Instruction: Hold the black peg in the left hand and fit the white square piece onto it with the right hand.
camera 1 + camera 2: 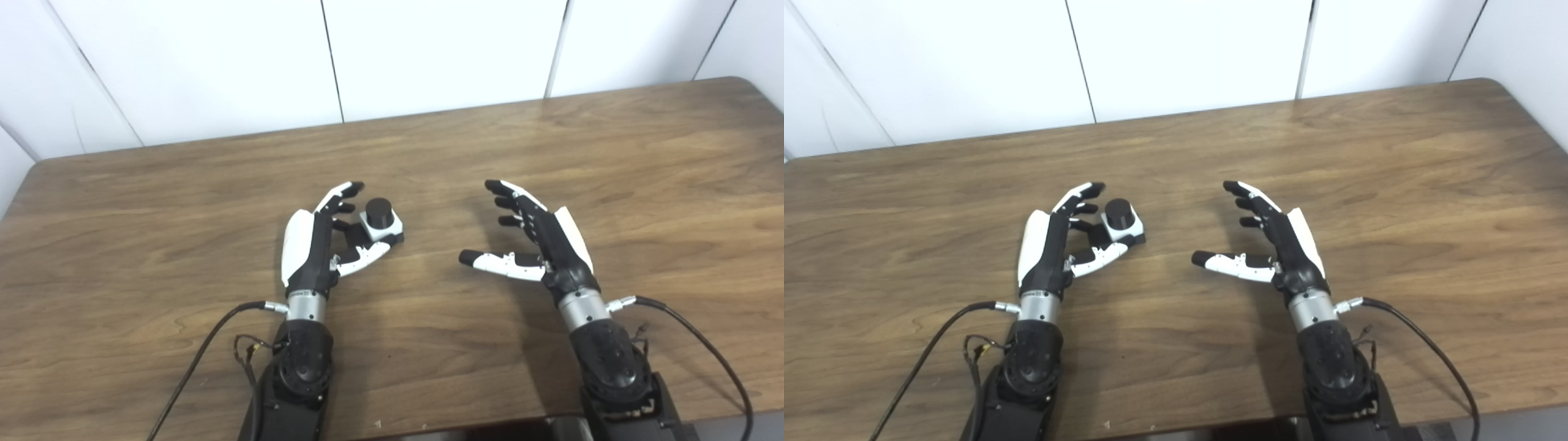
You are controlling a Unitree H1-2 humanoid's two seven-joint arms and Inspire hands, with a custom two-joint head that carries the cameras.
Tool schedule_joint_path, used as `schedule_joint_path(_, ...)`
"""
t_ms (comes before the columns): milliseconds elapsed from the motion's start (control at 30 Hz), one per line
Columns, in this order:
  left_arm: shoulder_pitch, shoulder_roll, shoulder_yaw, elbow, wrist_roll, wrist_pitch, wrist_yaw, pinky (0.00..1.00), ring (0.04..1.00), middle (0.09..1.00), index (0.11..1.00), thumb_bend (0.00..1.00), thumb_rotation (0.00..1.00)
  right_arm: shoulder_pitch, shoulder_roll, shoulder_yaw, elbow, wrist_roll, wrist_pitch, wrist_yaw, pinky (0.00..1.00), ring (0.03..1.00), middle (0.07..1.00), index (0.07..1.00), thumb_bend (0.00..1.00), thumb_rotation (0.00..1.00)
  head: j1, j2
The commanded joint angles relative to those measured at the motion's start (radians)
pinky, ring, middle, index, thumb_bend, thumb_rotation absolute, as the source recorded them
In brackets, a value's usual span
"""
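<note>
A short black peg (378, 212) stands upright through a white square piece (394, 231), and the two rest together on the wooden table (429, 147). My left hand (315, 242) lies just left of them, fingers spread. Its thumb (367, 254) runs along the near edge of the white piece, while the upper fingers (340, 193) reach past the peg without closing on it. My right hand (542, 236) hovers well to the right, open and empty, palm turned toward the left hand. The same peg (1118, 212) and white piece (1132, 231) show in the right eye view.
A white panelled wall (429, 55) runs behind the table's far edge. Black cables (196, 361) trail from both wrists toward the near edge of the table. A wide gap of bare wood (429, 245) separates the two hands.
</note>
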Motion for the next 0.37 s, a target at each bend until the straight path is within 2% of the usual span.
schedule_joint_path(0,0.069,0.010,-0.005,0.002,-0.038,0.025,-0.048,0.73,0.867,0.925,0.988,0.71,0.33,-0.017,0.011,0.000,-0.024,0.011,-0.052,-0.018,0.79,0.868,0.876,0.833,0.79,0.28,0.000,0.000)
schedule_joint_path(100,0.074,0.025,-0.018,-0.024,-0.052,0.030,-0.080,0.78,0.922,0.974,0.999,0.77,0.36,-0.017,0.012,0.002,-0.021,0.015,-0.050,-0.023,0.81,0.871,0.878,0.832,0.79,0.28,0.001,-0.002)
schedule_joint_path(233,0.084,0.038,-0.021,-0.043,-0.078,0.000,-0.093,0.86,0.964,0.992,1.000,0.82,0.36,-0.018,0.012,0.004,-0.016,0.016,-0.053,-0.028,0.81,0.871,0.877,0.830,0.79,0.28,0.003,-0.006)
schedule_joint_path(333,0.093,0.037,-0.016,-0.052,-0.093,-0.026,-0.086,0.84,0.952,0.981,1.000,0.81,0.35,-0.018,0.012,0.004,-0.012,0.020,-0.058,-0.028,0.82,0.875,0.878,0.831,0.79,0.28,0.003,-0.009)
